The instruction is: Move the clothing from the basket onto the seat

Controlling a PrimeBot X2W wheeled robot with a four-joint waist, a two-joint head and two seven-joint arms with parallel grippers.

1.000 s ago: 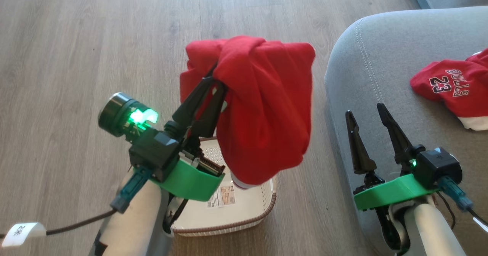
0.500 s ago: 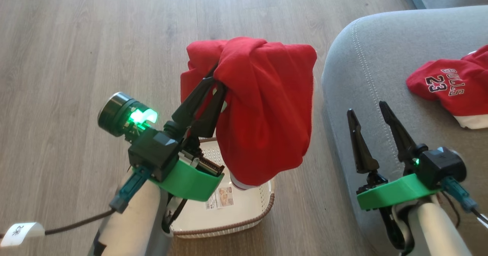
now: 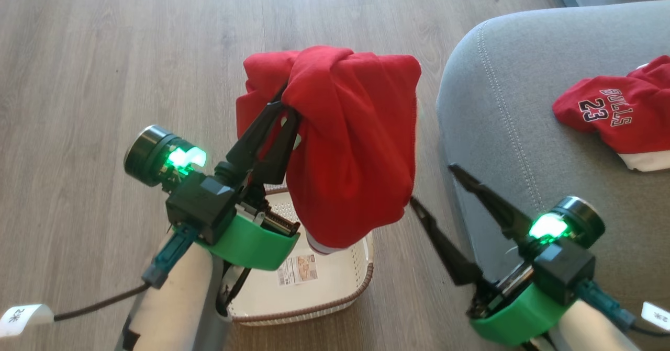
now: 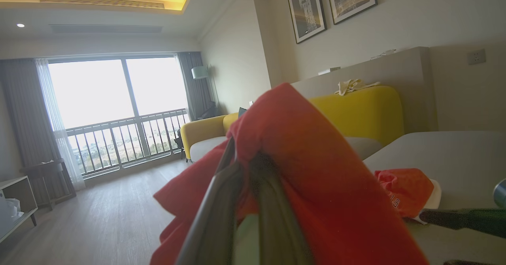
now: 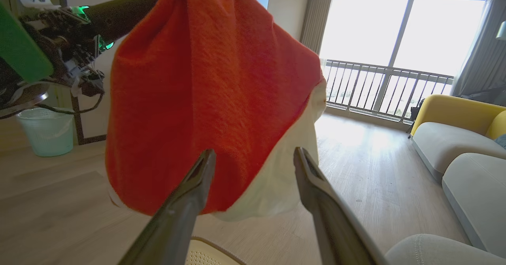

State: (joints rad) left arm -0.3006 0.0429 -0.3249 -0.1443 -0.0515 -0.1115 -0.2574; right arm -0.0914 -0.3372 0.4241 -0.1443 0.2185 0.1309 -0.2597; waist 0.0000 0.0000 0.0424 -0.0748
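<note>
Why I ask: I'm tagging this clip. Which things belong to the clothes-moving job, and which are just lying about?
Job: red garment, clamped in the left gripper; number 23 jersey lying on the seat; basket; open right gripper.
Lying about: yellow sofa; pale green bin; framed pictures; floor lamp.

Tips of the left gripper [image 3: 290, 102] are buried in the red garment [image 3: 356, 147] — the basket [image 3: 314, 309] is half covered, the jersey [image 3: 602, 108] cut off.
</note>
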